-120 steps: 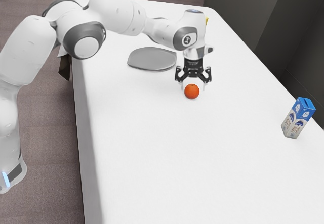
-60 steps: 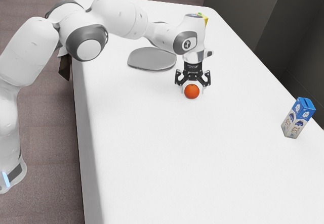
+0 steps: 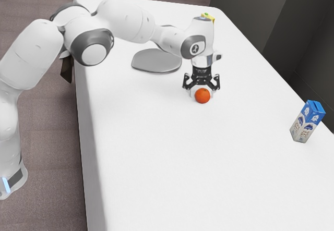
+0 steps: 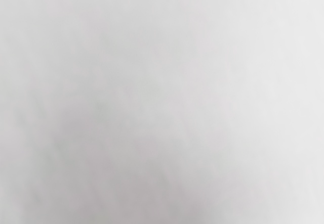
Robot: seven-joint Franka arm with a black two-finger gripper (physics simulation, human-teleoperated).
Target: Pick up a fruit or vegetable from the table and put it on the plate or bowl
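The tool point(image 3: 202, 92) covers the orange's point(image 3: 202, 98) top; the carton's point(image 3: 307, 120) print is too small to read.

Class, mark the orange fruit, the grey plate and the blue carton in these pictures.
orange fruit point(image 3: 202, 97), exterior view, its rounded front.
grey plate point(image 3: 152, 62), exterior view, its bare middle.
blue carton point(image 3: 307, 121), exterior view, its front face.

Round orange point(image 3: 202, 96) lies near flat grey plate point(image 3: 155, 61).
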